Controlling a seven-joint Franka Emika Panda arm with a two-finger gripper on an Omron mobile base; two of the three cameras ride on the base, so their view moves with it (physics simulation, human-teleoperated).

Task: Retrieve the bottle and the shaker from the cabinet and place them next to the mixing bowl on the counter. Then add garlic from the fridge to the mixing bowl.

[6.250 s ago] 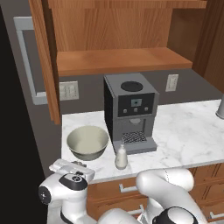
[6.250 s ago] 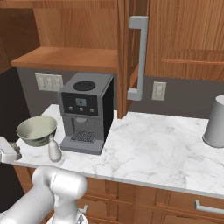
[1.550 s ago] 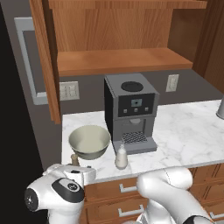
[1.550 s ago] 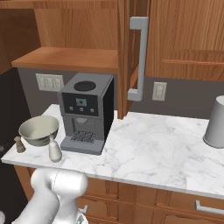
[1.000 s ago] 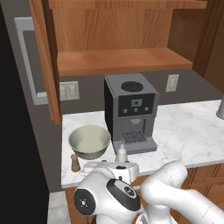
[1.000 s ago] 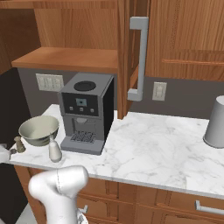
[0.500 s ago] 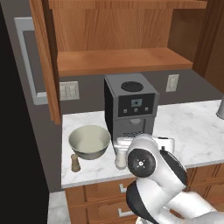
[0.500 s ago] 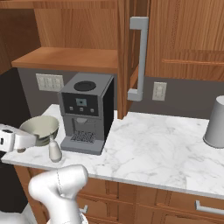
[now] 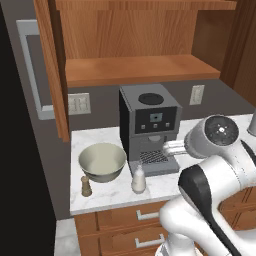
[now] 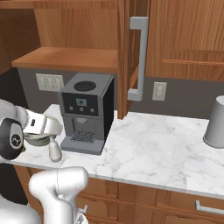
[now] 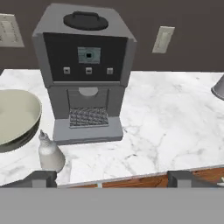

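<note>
I see tool (image 11: 111,178) empty, tips spread wide, looking over worktop (image 11: 175,118) edge. Bottle (image 9: 138,179) upright on worktop, just beside bowl (image 9: 102,162) at its 4 o'clock, in front of coffee machine (image 9: 149,127). Shaker (image 9: 86,186) upright at bowl's 7 o'clock, near it. Cabinet door (image 9: 51,65) open above.

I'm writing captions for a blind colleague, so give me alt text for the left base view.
On a white marble counter, a small brown shaker and a small white bottle stand beside a pale mixing bowl, with a grey coffee machine to the right. Open wooden cabinet shelves hang above, and the robot's white arm rises at lower right.
</note>
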